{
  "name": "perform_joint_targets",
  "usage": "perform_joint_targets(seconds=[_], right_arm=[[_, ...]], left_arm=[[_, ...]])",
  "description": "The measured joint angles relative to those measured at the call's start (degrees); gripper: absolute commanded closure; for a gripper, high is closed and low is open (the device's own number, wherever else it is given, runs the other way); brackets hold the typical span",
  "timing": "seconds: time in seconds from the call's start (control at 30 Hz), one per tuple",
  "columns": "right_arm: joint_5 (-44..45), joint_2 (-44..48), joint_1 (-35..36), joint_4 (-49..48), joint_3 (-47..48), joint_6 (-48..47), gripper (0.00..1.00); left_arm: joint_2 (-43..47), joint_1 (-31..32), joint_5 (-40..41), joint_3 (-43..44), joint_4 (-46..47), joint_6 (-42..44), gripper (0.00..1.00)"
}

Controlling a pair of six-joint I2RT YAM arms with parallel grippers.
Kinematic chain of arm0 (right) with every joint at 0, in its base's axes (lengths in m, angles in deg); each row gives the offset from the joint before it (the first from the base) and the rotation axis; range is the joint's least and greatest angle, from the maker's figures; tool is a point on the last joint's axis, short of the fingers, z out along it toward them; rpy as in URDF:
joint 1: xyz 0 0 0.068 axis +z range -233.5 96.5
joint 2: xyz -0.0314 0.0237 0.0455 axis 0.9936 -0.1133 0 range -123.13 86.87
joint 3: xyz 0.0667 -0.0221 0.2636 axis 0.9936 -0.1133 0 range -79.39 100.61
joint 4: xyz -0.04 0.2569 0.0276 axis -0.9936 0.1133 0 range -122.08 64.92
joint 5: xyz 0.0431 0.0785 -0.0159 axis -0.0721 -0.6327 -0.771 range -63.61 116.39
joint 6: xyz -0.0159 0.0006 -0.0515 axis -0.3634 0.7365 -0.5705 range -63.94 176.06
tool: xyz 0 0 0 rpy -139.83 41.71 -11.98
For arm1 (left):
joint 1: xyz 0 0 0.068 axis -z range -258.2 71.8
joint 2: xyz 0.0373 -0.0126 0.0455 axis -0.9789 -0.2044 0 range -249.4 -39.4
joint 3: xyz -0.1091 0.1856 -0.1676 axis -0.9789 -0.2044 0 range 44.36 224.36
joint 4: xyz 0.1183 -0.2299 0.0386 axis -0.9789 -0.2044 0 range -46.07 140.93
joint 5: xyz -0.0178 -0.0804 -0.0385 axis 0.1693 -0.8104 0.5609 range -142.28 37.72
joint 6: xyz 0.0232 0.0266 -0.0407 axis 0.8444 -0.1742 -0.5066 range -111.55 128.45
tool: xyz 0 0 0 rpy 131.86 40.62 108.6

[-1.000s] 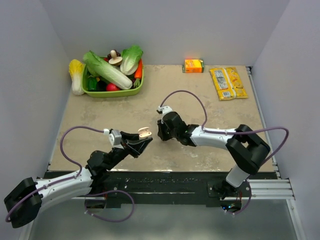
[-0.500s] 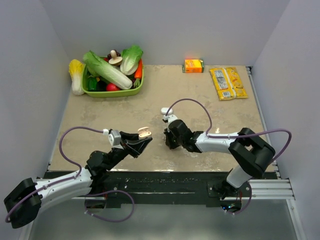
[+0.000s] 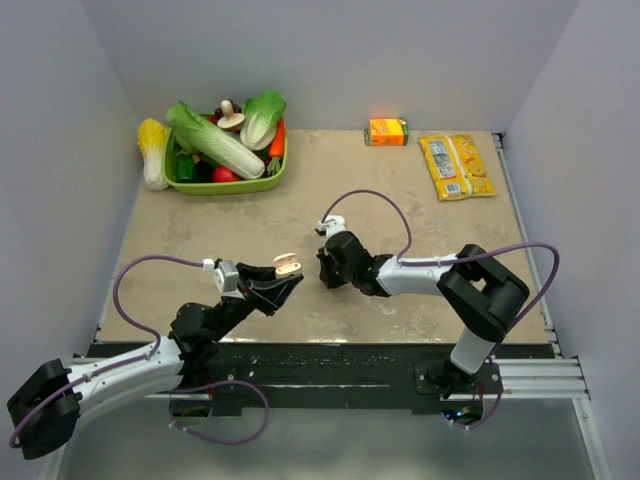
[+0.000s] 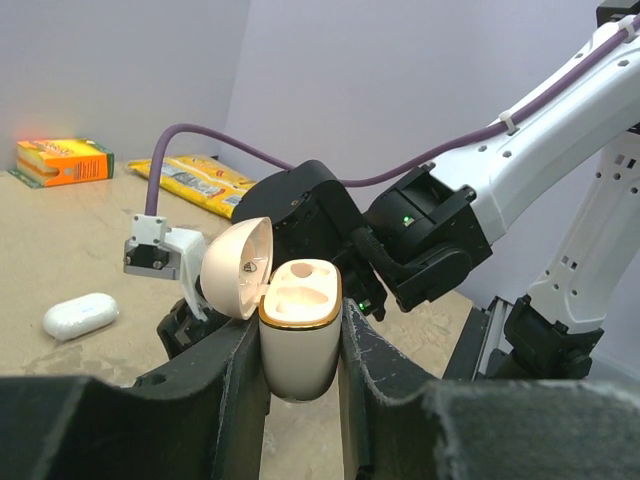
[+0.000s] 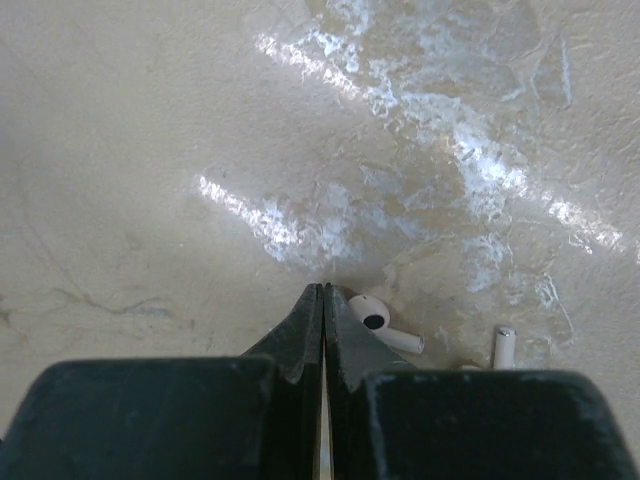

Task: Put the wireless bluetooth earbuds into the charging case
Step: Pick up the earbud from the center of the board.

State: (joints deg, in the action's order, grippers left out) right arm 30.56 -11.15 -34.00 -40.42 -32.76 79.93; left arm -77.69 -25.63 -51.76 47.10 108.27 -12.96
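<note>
The left fingers pinch the open charging case upright near the desk's near edge. The right fingers, pressed together and seemingly empty, should spread and straddle the nearer of the earbuds lying just beside them.

Legible text: none that we can read. Orange box, far edge of the desk: printed faces, lettering too small to make out. Yellow packet, near it: pale label panels with dark print, unreadable. Charging case: we note one small dark triangular mark inside the open lid, form unclear.
</note>
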Motion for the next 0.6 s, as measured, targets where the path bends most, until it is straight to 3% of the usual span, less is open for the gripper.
perform_joint_targets(seconds=[0.37, 0.6], right_arm=[[-0.7, -2.7, -0.8, -0.5, 3.1, 0.5, 1.0], [-3.5, 4.6, 0.0, -1.3, -2.6, -1.5, 1.0]], left_arm=[[0.7, 0.0, 0.0, 0.0, -1.9, 0.7, 1.0], [0.6, 0.0, 0.0, 0.0, -1.8, 1.0, 1.0]])
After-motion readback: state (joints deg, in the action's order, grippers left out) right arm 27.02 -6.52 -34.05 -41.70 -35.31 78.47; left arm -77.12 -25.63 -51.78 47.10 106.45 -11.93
